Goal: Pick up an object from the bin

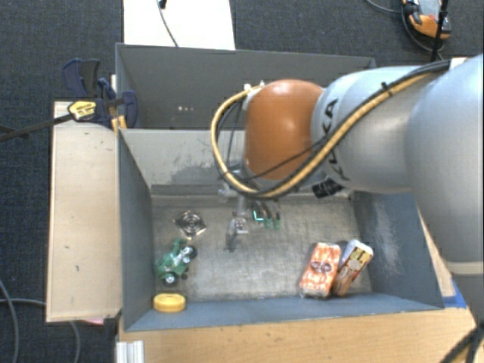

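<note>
Camera view: gripper [240, 231] low over the bare middle floor of the grey metal bin [136, 225]; how far it is open cannot be told. Nearest item: crumpled silvery foil-like piece [189, 222], to its left. Green plastic toy [175, 260] beyond. Risk: closing between items and catching nothing.

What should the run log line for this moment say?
tool: over bare bin floor, mid-bin | nearest: silver piece, view-left | near front wall: green toy, yellow disc, orange packet, brown packet

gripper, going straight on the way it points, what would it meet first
Probably the bare bin floor: the gripper points down at an open patch beside the silvery crumpled thing, though depth is unclear.
</note>
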You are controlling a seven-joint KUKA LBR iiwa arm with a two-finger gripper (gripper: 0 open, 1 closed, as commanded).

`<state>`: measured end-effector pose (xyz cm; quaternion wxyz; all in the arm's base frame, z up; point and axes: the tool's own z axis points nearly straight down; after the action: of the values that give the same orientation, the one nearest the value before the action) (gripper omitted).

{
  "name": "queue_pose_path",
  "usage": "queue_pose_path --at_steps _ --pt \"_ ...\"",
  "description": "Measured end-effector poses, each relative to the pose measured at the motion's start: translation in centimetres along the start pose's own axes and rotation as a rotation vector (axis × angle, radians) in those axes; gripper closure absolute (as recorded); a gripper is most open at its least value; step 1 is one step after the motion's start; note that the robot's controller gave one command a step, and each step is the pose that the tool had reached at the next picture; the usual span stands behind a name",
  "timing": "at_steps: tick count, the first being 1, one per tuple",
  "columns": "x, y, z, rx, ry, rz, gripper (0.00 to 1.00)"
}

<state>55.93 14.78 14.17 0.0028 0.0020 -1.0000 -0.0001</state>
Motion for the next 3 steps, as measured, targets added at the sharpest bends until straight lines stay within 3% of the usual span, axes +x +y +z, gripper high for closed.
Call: queue_pose_path --at_steps 1,2,3 --pt "-0.2 -0.1 -0.4 -0.001 -0.008 0.003 0.0" --pt "-2.1 3.3 2.4 -0.001 -0.017 -0.05 0.0" --pt "-1.7 5.7 6.7 -0.003 -0.011 -0.078 1.0"
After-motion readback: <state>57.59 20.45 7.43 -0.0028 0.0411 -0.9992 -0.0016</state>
